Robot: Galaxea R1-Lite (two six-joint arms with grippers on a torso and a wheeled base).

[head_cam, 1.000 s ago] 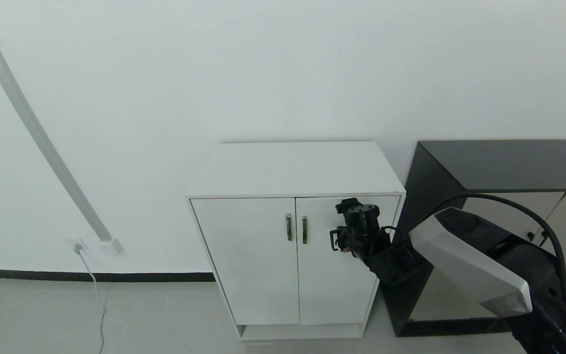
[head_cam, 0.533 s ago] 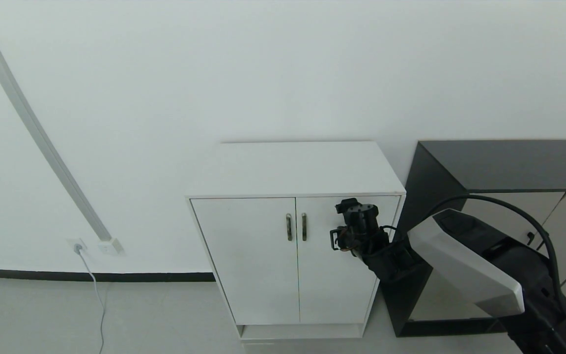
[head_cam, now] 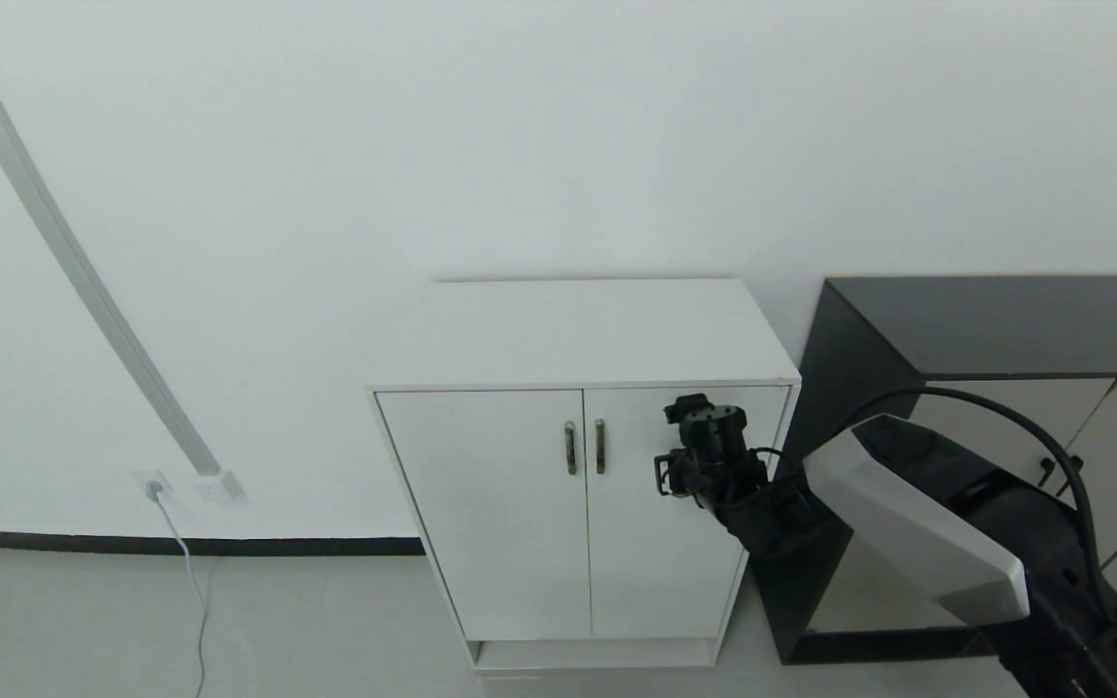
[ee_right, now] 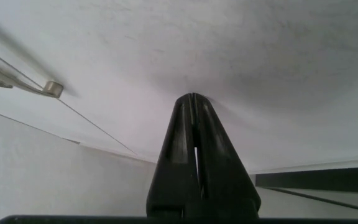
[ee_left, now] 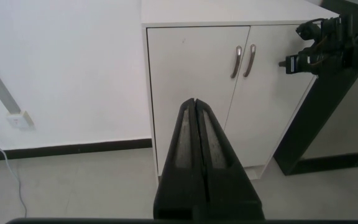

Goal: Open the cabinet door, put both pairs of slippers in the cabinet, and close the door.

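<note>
The white cabinet (head_cam: 578, 330) stands against the wall with both doors flush. Two slim metal handles (head_cam: 600, 446) sit side by side at the centre seam. My right gripper (head_cam: 686, 405) is shut and empty, its tips against the upper part of the right door (head_cam: 665, 572), right of the handles. In the right wrist view the shut fingertips (ee_right: 192, 98) press on the white door panel, with a handle end (ee_right: 53, 89) off to one side. My left gripper (ee_left: 194, 102) is shut and empty, held back from the cabinet (ee_left: 191, 81) and pointing at its left door.
A dark cabinet (head_cam: 995, 320) stands directly right of the white one. A wall socket with a grey cord (head_cam: 155, 488) and a slanted white conduit (head_cam: 83, 271) are on the left wall. Grey floor (head_cam: 229, 620) lies open before the cabinet.
The right door, slightly ajar one second ago, now sits flush with the left door. My right arm shifted a little toward the cabinet.
</note>
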